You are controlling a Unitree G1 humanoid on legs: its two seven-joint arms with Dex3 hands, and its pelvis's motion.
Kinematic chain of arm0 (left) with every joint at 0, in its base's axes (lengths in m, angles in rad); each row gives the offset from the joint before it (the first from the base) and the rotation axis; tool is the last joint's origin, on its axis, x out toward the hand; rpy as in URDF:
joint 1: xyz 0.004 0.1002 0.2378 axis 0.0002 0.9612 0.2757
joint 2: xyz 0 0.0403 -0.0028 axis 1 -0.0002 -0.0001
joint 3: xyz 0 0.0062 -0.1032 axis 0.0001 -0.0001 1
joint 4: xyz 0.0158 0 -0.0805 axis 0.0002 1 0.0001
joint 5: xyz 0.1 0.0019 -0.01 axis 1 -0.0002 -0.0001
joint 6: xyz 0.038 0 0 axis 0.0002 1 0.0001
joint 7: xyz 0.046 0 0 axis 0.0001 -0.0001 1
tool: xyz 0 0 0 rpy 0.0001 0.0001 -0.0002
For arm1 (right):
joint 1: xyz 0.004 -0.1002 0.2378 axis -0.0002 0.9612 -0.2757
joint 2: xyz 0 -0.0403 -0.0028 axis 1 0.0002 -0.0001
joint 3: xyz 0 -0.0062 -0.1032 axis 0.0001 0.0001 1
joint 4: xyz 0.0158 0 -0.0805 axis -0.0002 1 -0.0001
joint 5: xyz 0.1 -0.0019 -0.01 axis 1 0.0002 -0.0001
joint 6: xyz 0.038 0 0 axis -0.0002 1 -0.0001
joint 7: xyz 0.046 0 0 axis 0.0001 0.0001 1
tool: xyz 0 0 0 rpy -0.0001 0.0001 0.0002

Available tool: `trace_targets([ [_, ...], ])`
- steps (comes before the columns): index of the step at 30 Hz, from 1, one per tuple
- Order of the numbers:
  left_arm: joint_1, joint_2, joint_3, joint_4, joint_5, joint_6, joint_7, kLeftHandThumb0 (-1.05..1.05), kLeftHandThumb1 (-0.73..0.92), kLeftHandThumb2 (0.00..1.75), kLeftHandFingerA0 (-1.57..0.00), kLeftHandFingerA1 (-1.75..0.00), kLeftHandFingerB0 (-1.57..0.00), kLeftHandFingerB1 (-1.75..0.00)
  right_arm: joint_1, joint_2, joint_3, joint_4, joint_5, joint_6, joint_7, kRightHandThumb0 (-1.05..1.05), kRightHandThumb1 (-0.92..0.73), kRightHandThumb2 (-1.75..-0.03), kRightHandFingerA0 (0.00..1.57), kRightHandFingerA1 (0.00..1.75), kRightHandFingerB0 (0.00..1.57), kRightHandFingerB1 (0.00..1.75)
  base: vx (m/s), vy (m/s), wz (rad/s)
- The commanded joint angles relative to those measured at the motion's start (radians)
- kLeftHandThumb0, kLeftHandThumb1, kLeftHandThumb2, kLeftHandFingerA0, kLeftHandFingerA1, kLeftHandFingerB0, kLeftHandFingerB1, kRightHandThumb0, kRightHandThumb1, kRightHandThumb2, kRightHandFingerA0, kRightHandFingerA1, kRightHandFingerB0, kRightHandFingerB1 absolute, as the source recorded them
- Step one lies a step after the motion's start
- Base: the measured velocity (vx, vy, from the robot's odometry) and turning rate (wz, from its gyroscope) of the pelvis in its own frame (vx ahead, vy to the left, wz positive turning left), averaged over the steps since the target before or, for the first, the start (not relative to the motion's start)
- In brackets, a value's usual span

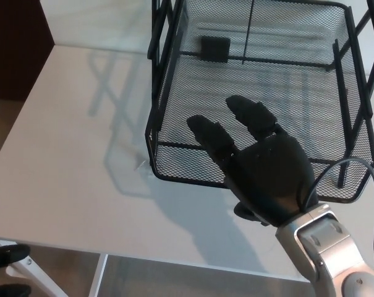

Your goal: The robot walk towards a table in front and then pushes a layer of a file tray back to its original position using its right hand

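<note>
Fingers: two thick black fingers (214, 141) of the right hand (261, 167) are stretched out flat and a little apart, holding nothing (the thumb is hidden under the palm, so I cannot tell how it sits).

Where the tray is: the file tray (255, 93) stands on the white table (69, 142), toward the far right part of it. Its bottom layer (193, 176) sticks out in front, toward the robot.

Tray and fingers: the fingers reach over the front rim of that layer and lie above the mesh floor inside. The palm sits right at the front rim. I cannot tell for sure if it is touching the wire.

How it will handle: it looks like thin black wire mesh, so I think it is light and stiff, not soft. It should slide if pushed straight. It might tip or twist if pushed on one corner only.

Where to push: the front rim, near its middle, with the flat of the palm. No grabbing is needed.

What could go wrong: the whole tray may scoot back on the smooth table instead of only the layer sliding in.

Left hand: only its black fingers are seen, at the bottom left corner.
</note>
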Motion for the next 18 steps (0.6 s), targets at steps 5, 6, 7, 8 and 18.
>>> trace_targets([
  [5,0.016,0.016,-0.001,-0.015,0.009,0.006,0.009,-0.15,0.55,0.56,-0.66,-0.44,-0.46,-0.39,0.063,-0.034,0.015,-0.149,0.023,0.011,0.018,-0.65,-0.37,-0.52,0.05,0.29,0.15,0.28,0.0,0.0,0.0],
  [6,0.014,0.016,-0.001,-0.012,0.007,0.003,0.007,-0.15,0.55,0.56,-0.66,-0.44,-0.46,-0.39,0.09,-0.04,0.027,-0.183,0.027,-0.001,0.009,-0.69,-0.35,-0.52,0.08,0.3,0.16,0.28,0.0,0.0,0.0],
  [7,0.011,0.016,0.0,-0.008,0.005,0.0,0.004,-0.15,0.55,0.56,-0.66,-0.44,-0.46,-0.39,0.121,-0.045,0.04,-0.221,0.031,-0.016,-0.003,-0.69,-0.35,-0.52,0.08,0.3,0.16,0.28,0.0,0.0,0.0],
  [8,0.007,0.018,0.0,-0.001,0.003,-0.004,0.0,-0.15,0.55,0.56,-0.65,-0.44,-0.45,-0.39,0.139,-0.05,0.048,-0.244,0.033,-0.021,-0.004,-0.71,-0.36,-0.52,0.06,0.31,0.15,0.27,0.0,0.0,0.0],
  [18,0.003,0.02,0.007,0.018,-0.01,0.0,-0.016,-0.23,0.5,0.61,-0.59,-0.47,-0.41,-0.41,0.407,-0.15,0.109,-0.574,0.046,-0.112,0.01,-0.82,-0.31,-0.67,0.06,0.26,0.1,0.24,0.0,0.0,0.0],
])
